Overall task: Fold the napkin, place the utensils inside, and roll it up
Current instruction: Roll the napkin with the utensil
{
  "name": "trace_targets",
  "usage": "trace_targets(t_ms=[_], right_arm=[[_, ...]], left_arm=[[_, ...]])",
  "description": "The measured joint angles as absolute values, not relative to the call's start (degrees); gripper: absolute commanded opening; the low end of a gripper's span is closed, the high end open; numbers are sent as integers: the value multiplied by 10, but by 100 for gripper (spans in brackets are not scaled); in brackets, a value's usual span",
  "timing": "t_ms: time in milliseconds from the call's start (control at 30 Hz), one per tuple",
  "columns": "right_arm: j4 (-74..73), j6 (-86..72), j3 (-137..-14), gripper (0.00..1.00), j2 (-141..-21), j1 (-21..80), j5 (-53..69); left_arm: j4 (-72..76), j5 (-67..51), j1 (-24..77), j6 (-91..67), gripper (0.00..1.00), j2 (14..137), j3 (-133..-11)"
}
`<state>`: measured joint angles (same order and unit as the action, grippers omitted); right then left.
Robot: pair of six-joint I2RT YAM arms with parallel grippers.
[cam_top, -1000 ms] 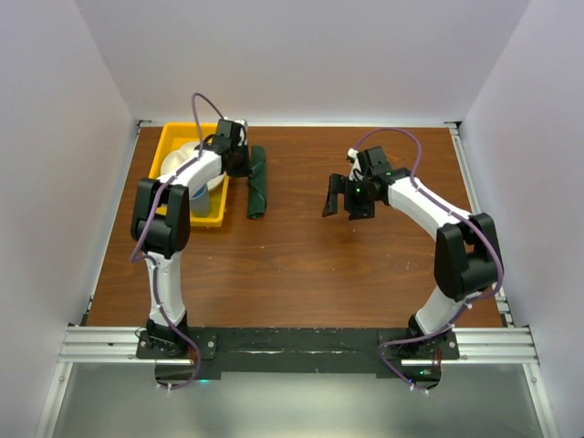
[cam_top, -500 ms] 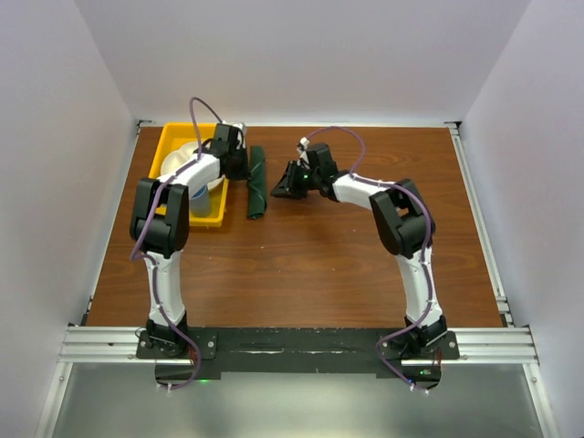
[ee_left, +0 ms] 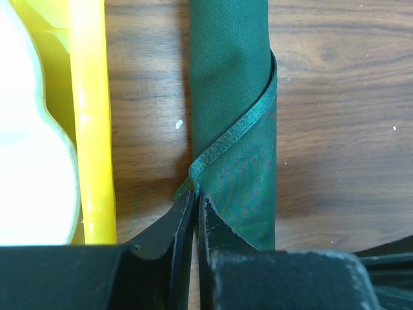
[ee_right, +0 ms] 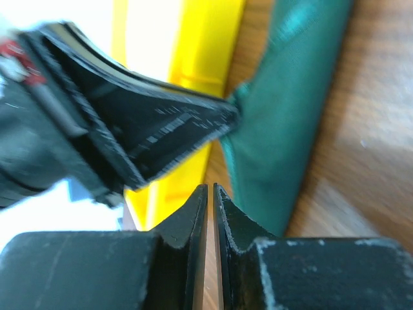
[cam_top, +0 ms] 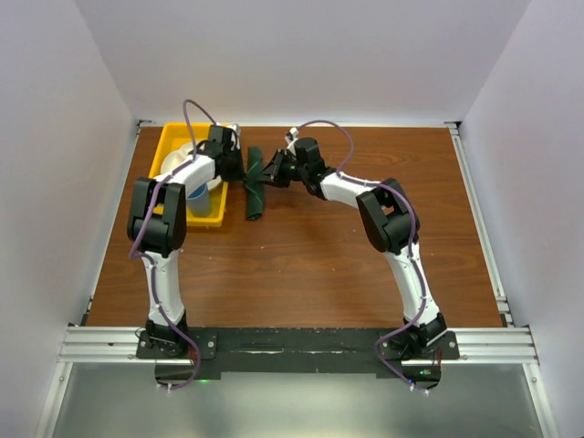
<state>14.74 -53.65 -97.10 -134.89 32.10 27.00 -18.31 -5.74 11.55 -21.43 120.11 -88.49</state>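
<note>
The napkin (cam_top: 254, 196) lies as a tight green roll on the counter (cam_top: 347, 265), far left, just right of the yellow tray (cam_top: 172, 139), so folding and rolling look done. No utensils show, and whether they sit inside the roll cannot be told. The left claw (ee_left: 195, 197) is pinched shut on a corner of the cloth's hem. The right claw (ee_right: 210, 194), closed on nothing, hovers beside the roll. Probably only tucking that flap remains.
</note>
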Motion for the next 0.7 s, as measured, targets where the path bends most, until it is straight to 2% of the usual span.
trace_targets(t_ms=[233,500,700], right_arm=[[163,-556,-1010,12,-1382,328,270],[161,-565,-1020,12,-1425,336,270],[156,-561,-1023,12,-1425,338,267]], left_arm=[[-185,-61,113,-214,17,1209,-890],[-194,-60,113,-209,33,1213,-907],[-198,-74,112,-204,33,1213,-935]])
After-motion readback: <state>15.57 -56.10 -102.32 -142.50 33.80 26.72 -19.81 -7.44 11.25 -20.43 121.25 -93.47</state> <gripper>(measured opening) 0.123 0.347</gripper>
